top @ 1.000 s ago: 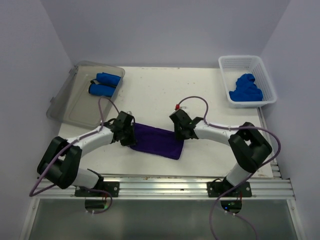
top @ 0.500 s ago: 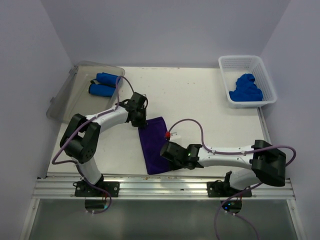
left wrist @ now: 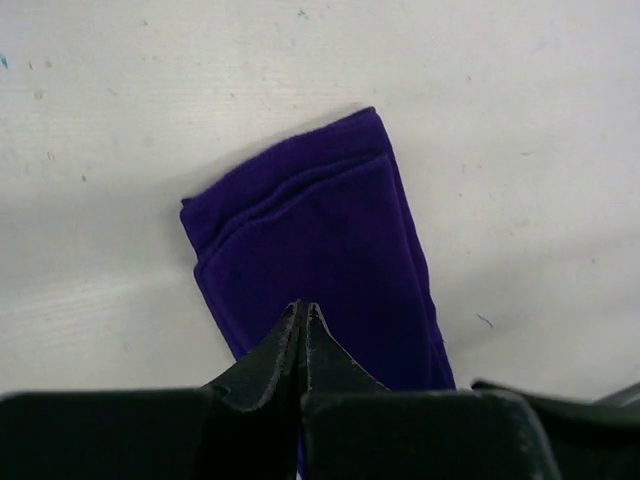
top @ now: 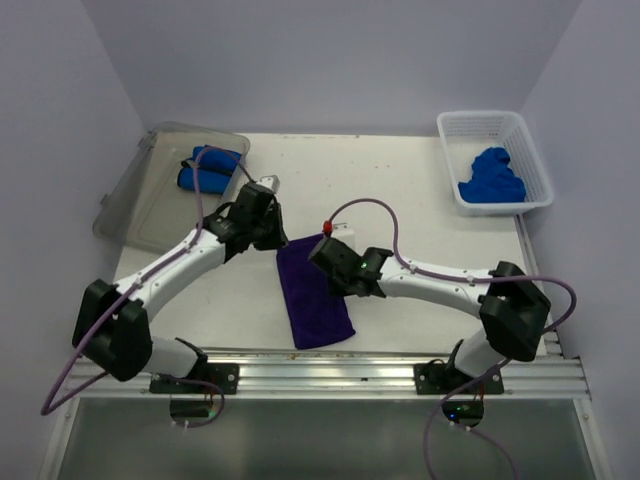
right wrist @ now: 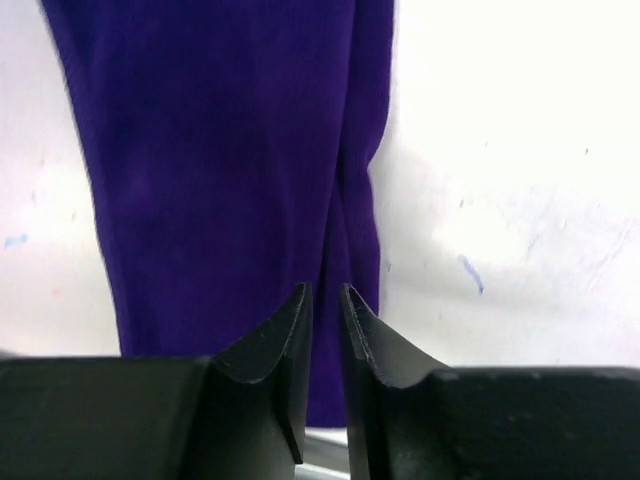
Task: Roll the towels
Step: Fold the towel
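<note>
A dark purple towel (top: 315, 300) lies folded flat in a long strip, running from mid-table toward the near edge. My left gripper (top: 278, 238) is at its far left corner, shut, with its tips (left wrist: 302, 305) over the cloth (left wrist: 320, 230) and nothing between them. My right gripper (top: 335, 285) hovers over the strip's right side. Its jaws (right wrist: 325, 290) stand a narrow gap apart above a crease in the towel (right wrist: 220, 150). Two rolled blue towels (top: 205, 168) lie in the tray. A heap of blue towels (top: 492, 178) lies in the basket.
The clear grey tray (top: 150, 210) sits at the far left and the white mesh basket (top: 535, 160) at the far right. A metal rail (top: 320, 365) runs along the near edge just past the towel's end. Purple cables loop above both arms.
The purple towel swung from lying crosswise to lying lengthwise. My right gripper went to its near end, then moved up to its far right side, its jaws narrowing. The left stayed shut at the far end.
</note>
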You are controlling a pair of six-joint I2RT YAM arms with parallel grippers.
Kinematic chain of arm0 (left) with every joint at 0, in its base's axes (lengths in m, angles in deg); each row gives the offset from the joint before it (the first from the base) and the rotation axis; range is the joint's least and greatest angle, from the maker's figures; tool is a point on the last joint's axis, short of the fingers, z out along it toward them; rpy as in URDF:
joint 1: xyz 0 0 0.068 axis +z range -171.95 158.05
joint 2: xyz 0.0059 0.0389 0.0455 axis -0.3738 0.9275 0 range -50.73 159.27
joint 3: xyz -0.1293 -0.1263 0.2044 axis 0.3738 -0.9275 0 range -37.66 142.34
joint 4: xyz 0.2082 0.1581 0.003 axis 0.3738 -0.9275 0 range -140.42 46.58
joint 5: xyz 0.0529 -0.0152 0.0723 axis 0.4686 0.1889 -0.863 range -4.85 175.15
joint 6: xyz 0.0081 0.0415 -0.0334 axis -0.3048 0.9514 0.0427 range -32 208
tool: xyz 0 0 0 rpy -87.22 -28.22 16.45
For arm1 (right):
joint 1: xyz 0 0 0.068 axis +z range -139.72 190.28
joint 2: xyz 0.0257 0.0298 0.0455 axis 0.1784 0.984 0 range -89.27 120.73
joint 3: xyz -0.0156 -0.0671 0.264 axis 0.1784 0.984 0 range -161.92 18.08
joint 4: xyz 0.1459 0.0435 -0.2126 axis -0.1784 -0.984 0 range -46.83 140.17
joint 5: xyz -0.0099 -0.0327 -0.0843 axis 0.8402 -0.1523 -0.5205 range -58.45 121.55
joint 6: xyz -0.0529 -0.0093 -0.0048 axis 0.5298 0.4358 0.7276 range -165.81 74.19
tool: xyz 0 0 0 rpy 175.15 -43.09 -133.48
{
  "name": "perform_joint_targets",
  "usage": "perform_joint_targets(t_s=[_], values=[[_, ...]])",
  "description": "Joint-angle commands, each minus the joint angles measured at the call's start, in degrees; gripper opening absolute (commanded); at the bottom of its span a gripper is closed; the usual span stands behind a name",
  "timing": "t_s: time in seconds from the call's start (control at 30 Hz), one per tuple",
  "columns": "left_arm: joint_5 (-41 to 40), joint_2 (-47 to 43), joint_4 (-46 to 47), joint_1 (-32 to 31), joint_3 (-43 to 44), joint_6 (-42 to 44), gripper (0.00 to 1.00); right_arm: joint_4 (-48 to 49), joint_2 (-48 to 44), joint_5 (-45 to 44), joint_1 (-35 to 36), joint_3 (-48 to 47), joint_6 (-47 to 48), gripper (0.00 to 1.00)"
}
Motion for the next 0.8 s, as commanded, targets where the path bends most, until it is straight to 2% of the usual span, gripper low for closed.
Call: perform_joint_targets(t_s=[0.0, 0.13, 0.27, 0.43, 0.57, 0.77], values=[[2.9, -8.6, 2.5, -0.7, -6.9, -6.4, 0.00, 3.3, 5.1, 3.3, -4.9, -4.0, 5.9, 0.20], [5.8, -10.9, 8.1, -0.8, -13.7, -9.4, 0.00, 3.4, 11.8, 4.9, -6.5, -10.3, 9.7, 0.18], [6.5, -6.1, 11.8, -1.0, -17.6, -9.5, 0.00, 4.1, 16.2, 5.5, -8.0, -12.5, 10.2, 0.18], [4.0, 2.1, 14.0, -0.9, -18.0, -6.7, 0.00, 4.9, 18.3, 4.6, -11.8, -9.1, 6.2, 0.15], [3.4, 7.2, 14.5, -0.5, -15.2, -3.2, 0.00, 7.0, 17.7, 5.3, -14.1, -5.8, 5.4, 0.15], [2.7, 10.8, 11.9, -0.5, -6.2, -0.8, 0.00, 4.4, 15.2, 4.7, -14.5, -8.7, 6.1, 0.15]])
